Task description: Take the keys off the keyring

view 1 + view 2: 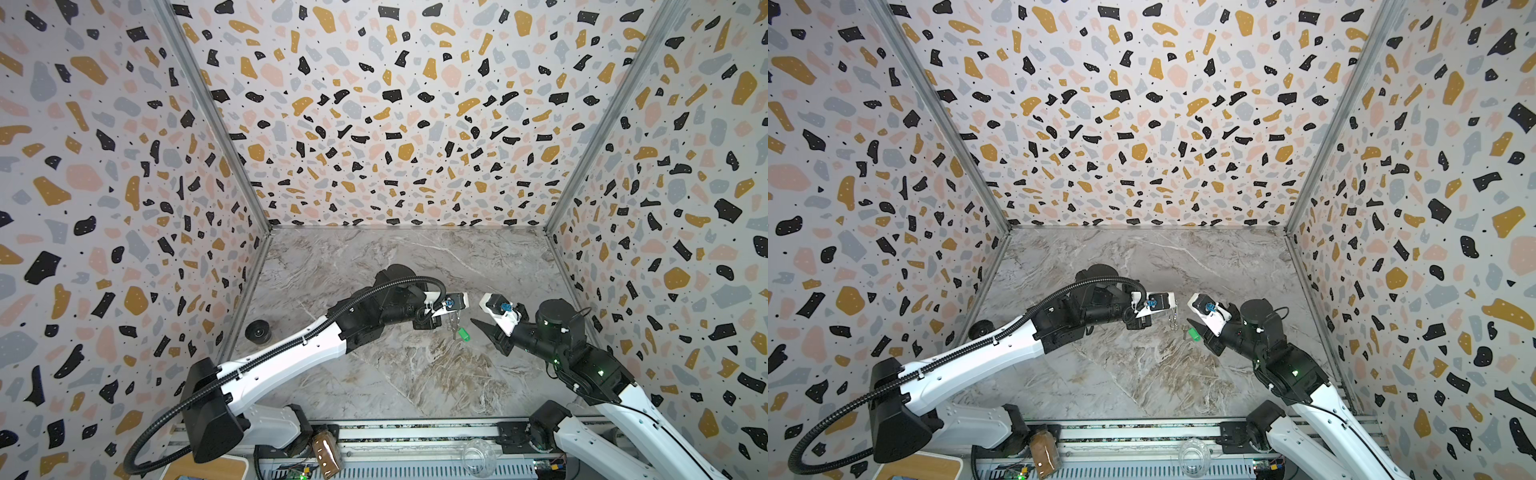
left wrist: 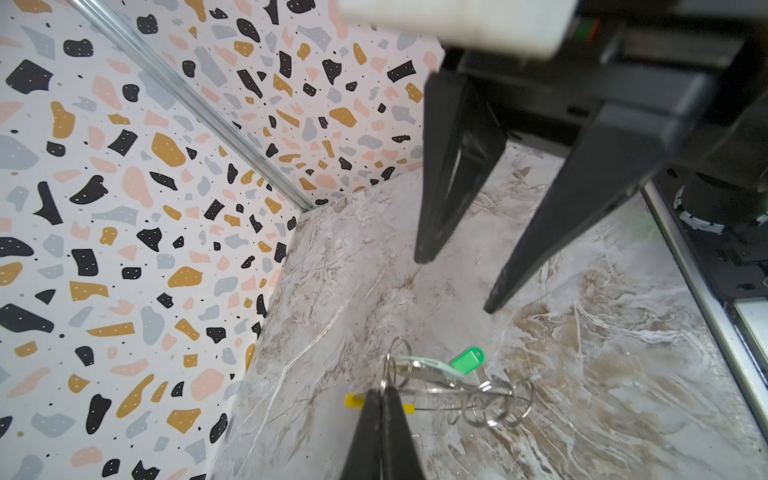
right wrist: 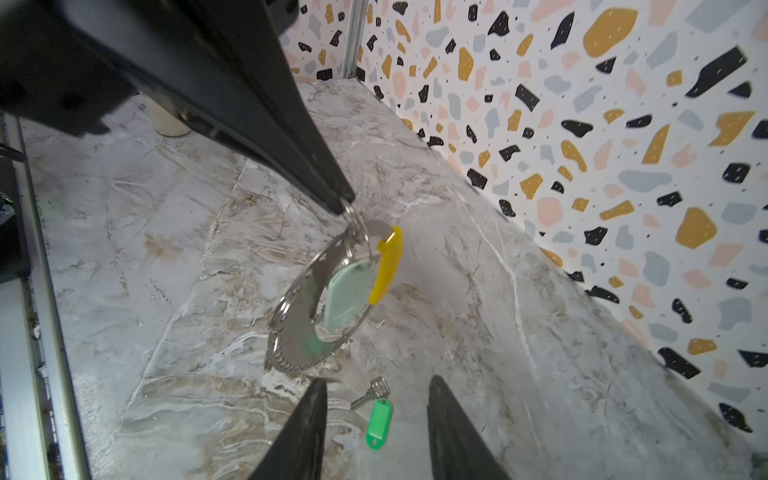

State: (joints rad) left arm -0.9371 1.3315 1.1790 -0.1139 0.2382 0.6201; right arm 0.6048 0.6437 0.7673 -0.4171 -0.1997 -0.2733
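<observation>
My left gripper (image 2: 384, 390) is shut on the keyring (image 2: 449, 390), pinching a small ring beside the yellow sleeve (image 2: 353, 401). The hoop (image 3: 299, 332) hangs tilted from those fingertips well above the marble table, in both top views near the middle (image 1: 454, 322). The pale mint tag (image 3: 347, 295) hangs inside the hoop, with several small split rings along the rim. One of the keys, silvery (image 3: 370, 395) with a bright green tag (image 3: 378, 419), lies flat on the table, apart from the hoop (image 1: 463, 333) (image 1: 1192, 333). My right gripper (image 3: 376, 384) stands open, with that key lying far below its fingers, untouched.
A thick dark tape roll (image 1: 258, 332) lies by the left wall. A brown-filled jar (image 1: 326, 453) and a clear glass jar (image 1: 478, 457) rest on the front rail. Patterned walls close in three sides of the table (image 1: 415, 374).
</observation>
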